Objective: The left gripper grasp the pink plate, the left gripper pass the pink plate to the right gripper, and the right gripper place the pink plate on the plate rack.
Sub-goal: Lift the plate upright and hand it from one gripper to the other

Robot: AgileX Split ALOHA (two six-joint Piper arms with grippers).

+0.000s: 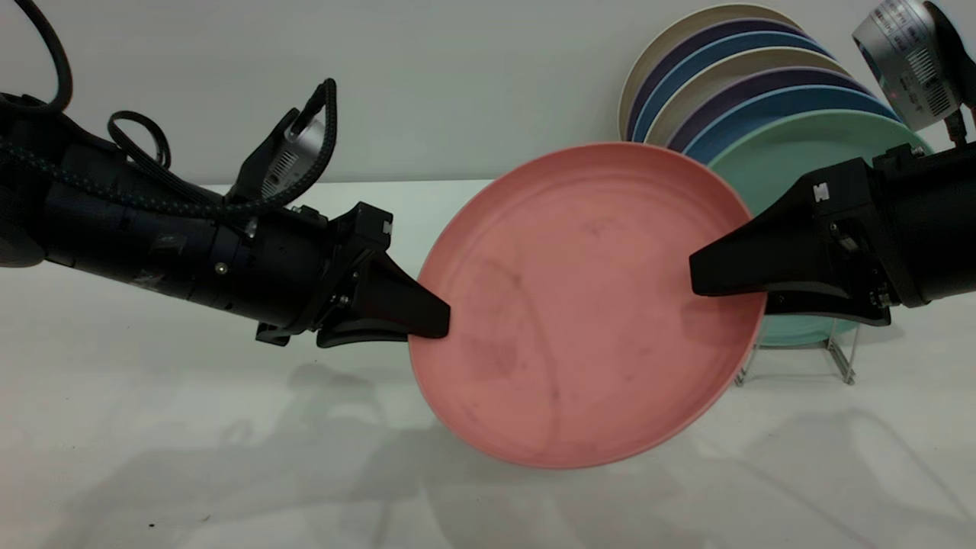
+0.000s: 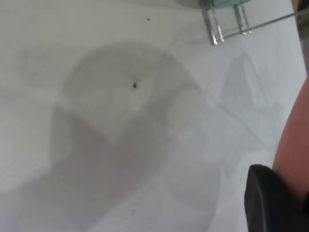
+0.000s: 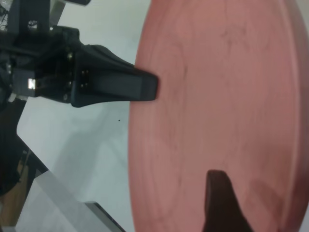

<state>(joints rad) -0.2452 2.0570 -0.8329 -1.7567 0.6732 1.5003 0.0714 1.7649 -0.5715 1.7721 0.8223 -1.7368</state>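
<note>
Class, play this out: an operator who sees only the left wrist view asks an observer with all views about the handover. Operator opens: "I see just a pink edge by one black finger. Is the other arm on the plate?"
Observer: Yes. The right gripper is still open around the pink plate at the rim opposite the left gripper.
Operator: Is the plate on the table?
Observer: No, it hangs tilted above the table.
Operator: What is already in the plate rack?
Observer: A row of upright plates, a mint-green plate nearest.

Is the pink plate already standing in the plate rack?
No, the pink plate hangs above the table, gripped by the left gripper, with the right gripper still open around the opposite edge, in front of the plate rack.
</note>
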